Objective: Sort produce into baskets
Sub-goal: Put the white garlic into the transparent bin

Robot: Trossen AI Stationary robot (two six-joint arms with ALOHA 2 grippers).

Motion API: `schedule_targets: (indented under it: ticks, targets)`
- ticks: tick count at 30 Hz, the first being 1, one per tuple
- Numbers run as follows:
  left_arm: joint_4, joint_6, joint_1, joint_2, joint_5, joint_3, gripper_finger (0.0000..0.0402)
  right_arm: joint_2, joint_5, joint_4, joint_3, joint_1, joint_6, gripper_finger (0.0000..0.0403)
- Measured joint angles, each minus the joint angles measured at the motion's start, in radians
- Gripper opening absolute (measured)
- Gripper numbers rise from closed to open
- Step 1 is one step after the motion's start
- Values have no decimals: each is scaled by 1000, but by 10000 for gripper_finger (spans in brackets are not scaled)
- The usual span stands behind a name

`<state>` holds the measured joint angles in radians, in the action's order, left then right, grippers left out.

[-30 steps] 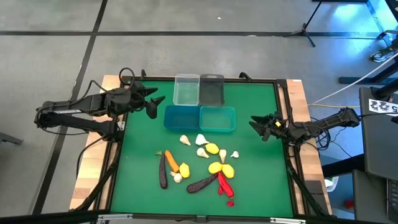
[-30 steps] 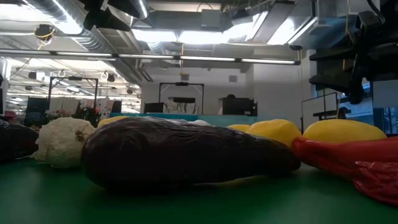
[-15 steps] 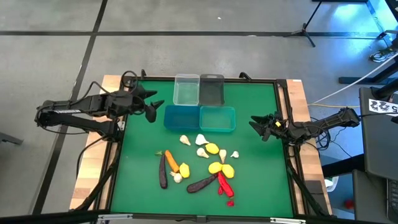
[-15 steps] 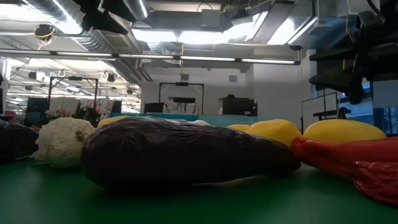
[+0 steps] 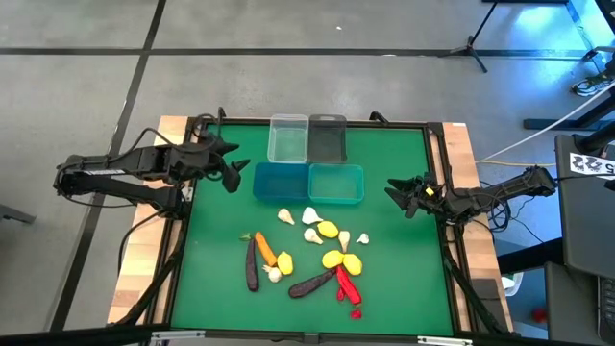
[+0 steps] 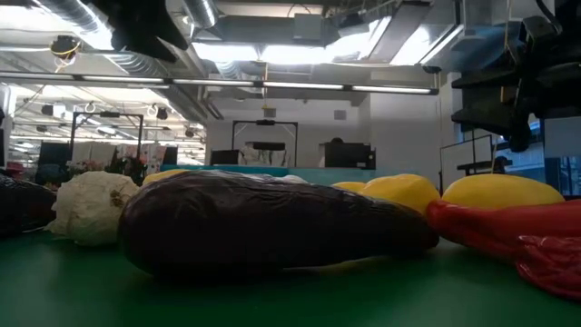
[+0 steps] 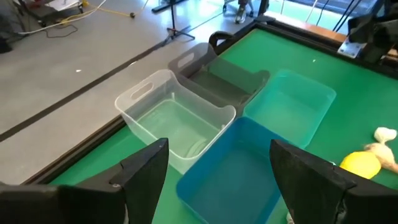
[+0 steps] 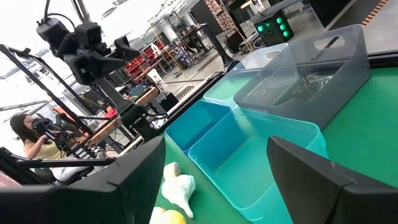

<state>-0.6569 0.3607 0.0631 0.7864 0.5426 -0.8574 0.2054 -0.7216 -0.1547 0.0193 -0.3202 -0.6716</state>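
Four baskets [image 5: 309,161] bunched near the far edge of the green table [image 5: 394,279]. Produce [image 5: 312,252] piled mid-table, bare green all round. Left gripper [image 5: 231,165] and right gripper [image 5: 400,193] at the side edges, both spread wide, holding nothing.

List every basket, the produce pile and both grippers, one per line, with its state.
clear basket: upright, empty
dark grey basket: upright, empty
darker blue basket: upright, empty
teal basket: upright, empty
produce: loose on the green mat, none sorted yet
left gripper: open, holding nothing, beside the darker blue basket
right gripper: open, holding nothing, waiting at the table's right edge
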Motion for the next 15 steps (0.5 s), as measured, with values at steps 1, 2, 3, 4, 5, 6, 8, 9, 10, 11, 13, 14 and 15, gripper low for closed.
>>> schedule_targets:
  ticks: [1, 2, 3, 4, 5, 6, 8, 9, 10, 11, 13, 14, 15]
  targets:
    - [-2, 0, 0, 0, 0, 0, 276, 0, 0, 0, 0, 0, 0, 280]
    - [-10, 0, 0, 0, 0, 0, 276, 0, 0, 0, 0, 0, 0, 280]
    - [-19, 0, 0, 0, 0, 0, 276, 0, 0, 0, 0, 0, 0, 280]
    - [-20, 0, 0, 0, 0, 0, 276, 0, 0, 0, 0, 0, 0, 280]
    - [-20, 0, 0, 0, 0, 0, 276, 0, 0, 0, 0, 0, 0, 280]
    - [-20, 0, 0, 0, 0, 0, 276, 0, 0, 0, 0, 0, 0, 280]
    - [-19, 0, 0, 0, 0, 0, 276, 0, 0, 0, 0, 0, 0, 280]
    - [-20, 0, 0, 0, 0, 0, 276, 0, 0, 0, 0, 0, 0, 280]
    - [-19, 0, 0, 0, 0, 0, 276, 0, 0, 0, 0, 0, 0, 280]
    - [-19, 0, 0, 0, 0, 0, 276, 0, 0, 0, 0, 0, 0, 280]
    - [-19, 0, 0, 0, 0, 0, 276, 0, 0, 0, 0, 0, 0, 280]
    - [-19, 0, 0, 0, 0, 0, 276, 0, 0, 0, 0, 0, 0, 280]
    - [-19, 0, 0, 0, 0, 0, 276, 0, 0, 0, 0, 0, 0, 280]
